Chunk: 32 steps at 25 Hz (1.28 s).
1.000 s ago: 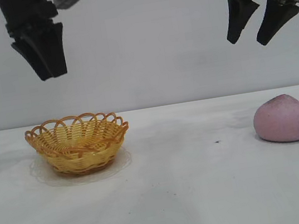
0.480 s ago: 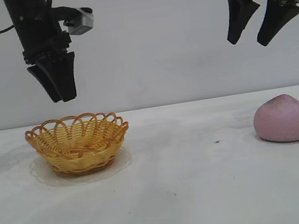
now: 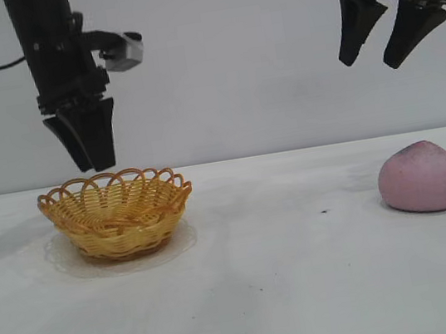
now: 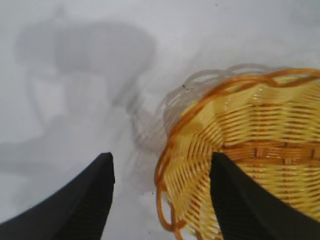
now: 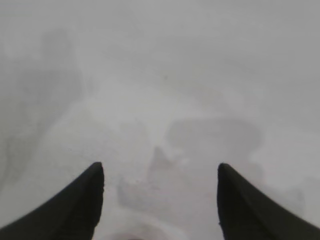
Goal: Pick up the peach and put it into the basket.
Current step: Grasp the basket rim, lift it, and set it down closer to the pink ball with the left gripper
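You are looking at white table (image 3: 292, 291) spanning whole exterior view — surface showing faint grey scuffs and scattered dark specks. Basket (image 3: 117, 213) is sitting upright on its left part, with pale translucent ring showing around its base. Peach (image 3: 422, 177) is resting at far right, well apart from basket. Small dark speck (image 3: 324, 211) is lying between them — nearer peach. Soft shadows are falling across tabletop.

— Where's my peach (image 3: 422, 177)?

— On the table, off to my right: a matte pink lump, slightly pointed, with a greyish smudge on top.

— And my basket (image 3: 117, 213)?

— Upright on my left, well apart from it: yellow-orange weave, shallow, looped rim, nothing inside.
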Tool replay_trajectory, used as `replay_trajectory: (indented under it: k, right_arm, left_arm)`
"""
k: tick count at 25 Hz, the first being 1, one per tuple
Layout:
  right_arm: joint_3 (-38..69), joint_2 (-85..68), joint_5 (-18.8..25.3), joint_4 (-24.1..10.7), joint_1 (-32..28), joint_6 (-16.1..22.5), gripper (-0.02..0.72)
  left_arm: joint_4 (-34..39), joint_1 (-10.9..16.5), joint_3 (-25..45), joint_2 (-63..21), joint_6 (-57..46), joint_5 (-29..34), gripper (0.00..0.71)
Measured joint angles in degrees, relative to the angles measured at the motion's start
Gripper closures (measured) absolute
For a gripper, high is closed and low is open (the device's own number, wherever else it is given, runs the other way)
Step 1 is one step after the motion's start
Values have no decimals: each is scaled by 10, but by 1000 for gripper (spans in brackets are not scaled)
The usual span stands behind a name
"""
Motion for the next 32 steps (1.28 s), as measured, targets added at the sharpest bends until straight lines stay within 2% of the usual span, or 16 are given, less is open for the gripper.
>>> replay_trajectory:
  k: [10, 12, 14, 16, 22, 23, 27, 32]
  right_arm:
    - [0, 0, 0, 0, 0, 0, 241]
    - [0, 0, 1, 0, 0, 0, 241]
    - [0, 0, 3, 0, 0, 0, 241]
    - [0, 0, 5, 0, 0, 0, 241]
    - [0, 0, 6, -1, 0, 0, 241]
    - [0, 0, 6, -1, 0, 0, 241]
    - [0, 0, 7, -2, 0, 0, 241]
    - [0, 0, 7, -3, 0, 0, 241]
  left_arm:
    - [1, 0, 0, 33, 13, 0, 300]
    - [1, 0, 0, 41, 25, -1, 387]
    - [0, 0, 0, 43, 27, 1, 546]
    - [0, -1, -1, 43, 23, 3, 636]
    - [0, -1, -1, 25, -98, 13, 636]
    - [0, -1, -1, 16, -119, 13, 710]
    - [-13, -1, -1, -28, -212, 6, 710]
    - [-73, -1, -1, -70, -311, 3, 710]
